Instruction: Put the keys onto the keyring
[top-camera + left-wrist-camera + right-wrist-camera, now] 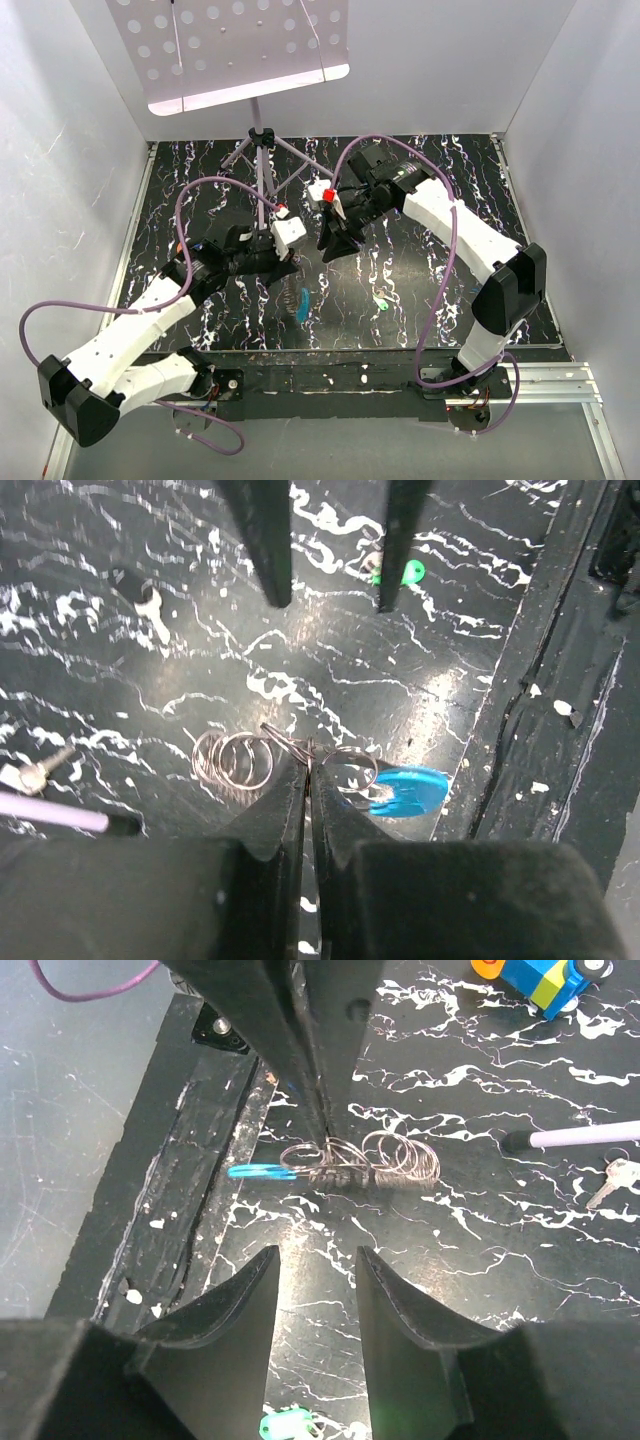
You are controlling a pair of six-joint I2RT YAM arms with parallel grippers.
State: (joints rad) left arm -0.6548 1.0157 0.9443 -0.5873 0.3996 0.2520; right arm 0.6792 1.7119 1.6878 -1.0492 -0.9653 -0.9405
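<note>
The keyring (238, 759) is a cluster of thin silvery loops with a blue tag (412, 790), held well above the black marbled table. My left gripper (308, 755) is shut on the wire between the loops and the tag. In the right wrist view the keyring (390, 1164) hangs from those shut fingers. My right gripper (317, 1257) stands open and empty just short of the ring. The green-headed key (286, 1425) lies on the table below my right gripper, apart from it. From above, the key (381, 300) lies right of the keyring (300, 301).
A purple tripod stand (262, 140) with a perforated tray rises at the back; one leg (585, 1137) reaches near the ring. A silver key (613, 1179) lies beside that leg. A blue and yellow toy (545, 980) sits further off. The table's front edge (520, 680) is close.
</note>
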